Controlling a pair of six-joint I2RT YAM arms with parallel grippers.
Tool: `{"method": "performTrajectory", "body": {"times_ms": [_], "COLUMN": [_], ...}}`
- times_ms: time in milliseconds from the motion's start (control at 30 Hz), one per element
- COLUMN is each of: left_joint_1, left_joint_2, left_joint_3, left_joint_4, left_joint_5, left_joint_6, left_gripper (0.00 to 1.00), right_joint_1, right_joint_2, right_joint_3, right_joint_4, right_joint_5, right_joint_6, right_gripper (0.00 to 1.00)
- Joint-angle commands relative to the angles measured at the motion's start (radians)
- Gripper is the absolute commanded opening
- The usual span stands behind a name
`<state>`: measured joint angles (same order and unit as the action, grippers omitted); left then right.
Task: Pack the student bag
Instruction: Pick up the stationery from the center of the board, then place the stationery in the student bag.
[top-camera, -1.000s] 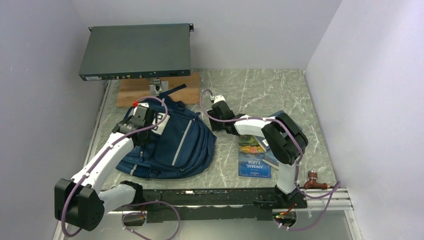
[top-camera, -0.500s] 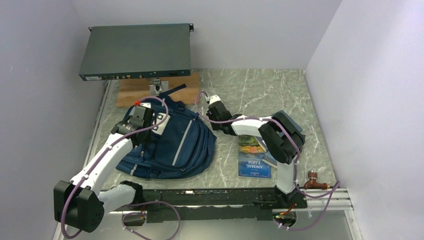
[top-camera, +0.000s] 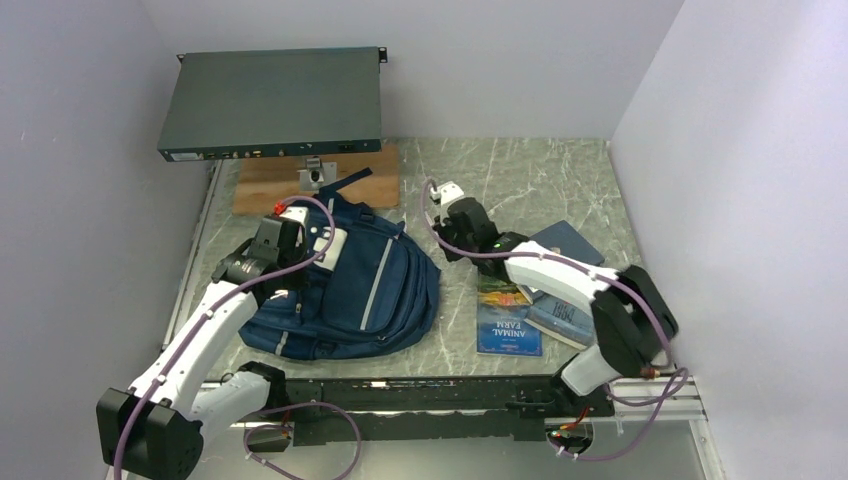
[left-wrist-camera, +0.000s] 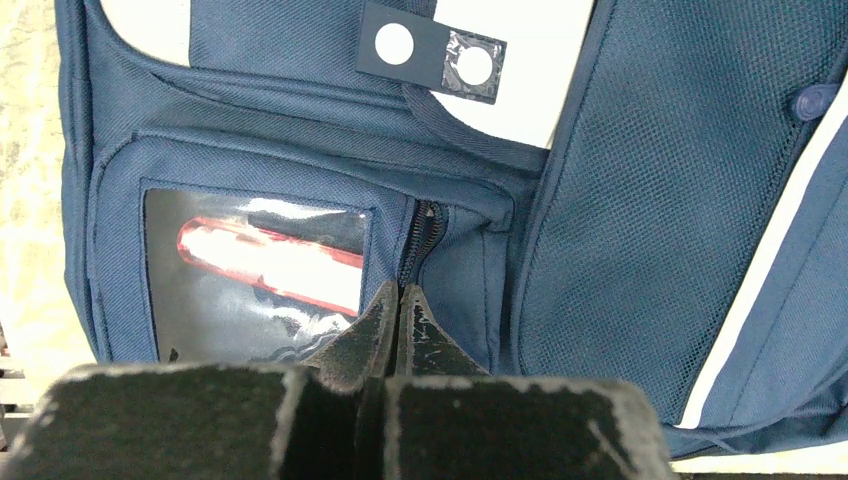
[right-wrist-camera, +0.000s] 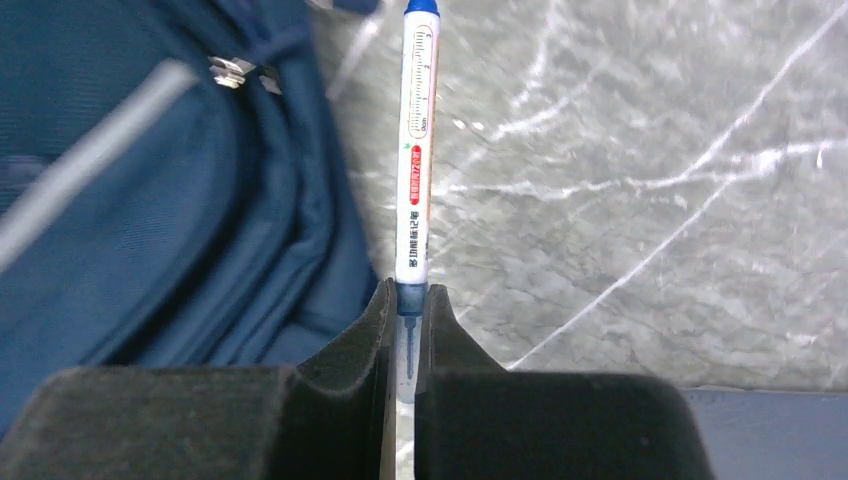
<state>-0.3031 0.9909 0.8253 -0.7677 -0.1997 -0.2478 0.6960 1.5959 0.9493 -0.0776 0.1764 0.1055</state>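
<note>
student bag (top-camera: 370, 290): window pocket (left-wrist-camera: 255, 275) holds something red; left hand (left-wrist-camera: 400, 300) pressed together; right hand (right-wrist-camera: 405, 300) pinching pen (right-wrist-camera: 415, 150).

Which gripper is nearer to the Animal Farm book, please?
Right. The right gripper, holding a pen, is near the far end of the book; the left gripper is across the bag from it.

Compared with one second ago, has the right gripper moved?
Yes. The right gripper, shut on the pen, has shifted slightly right in the top view, farther from the board's right end.
</note>
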Motion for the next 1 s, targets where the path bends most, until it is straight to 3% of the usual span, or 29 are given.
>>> {"method": "performTrajectory", "body": {"times_ms": [0,133,300,533,967], "left_joint_1": [-0.008,-0.007,-0.007,-0.008,-0.019], "left_joint_2": [-0.023,-0.027,-0.041,-0.044,-0.056], "left_joint_3": [0.015,0.013,0.013,0.008,0.003], "left_joint_4": [0.091,0.091,0.094,0.091,0.091], "left_joint_5": [0.068,0.063,0.05,0.055,0.057], "left_joint_6": [0.015,0.016,0.018,0.016,0.013], "left_gripper": [0.0,0.0,0.0,0.0,0.0], "right_joint_1": [0.001,0.045,0.174,0.219,0.282], "right_joint_2": [-0.147,-0.119,0.022,0.242,0.487], "right_joint_3": [0.003,0.018,0.1,0.24,0.591], "right_joint_4": [-0.059,-0.02,0.073,0.191,0.122], "right_joint_5": [-0.246,-0.686,-0.893,-0.951,-0.736], "right_joint_6": [-0.054,0.044,0.23,0.398,0.297], "right_gripper": [0.0,0.0,0.0,0.0,0.0]}}
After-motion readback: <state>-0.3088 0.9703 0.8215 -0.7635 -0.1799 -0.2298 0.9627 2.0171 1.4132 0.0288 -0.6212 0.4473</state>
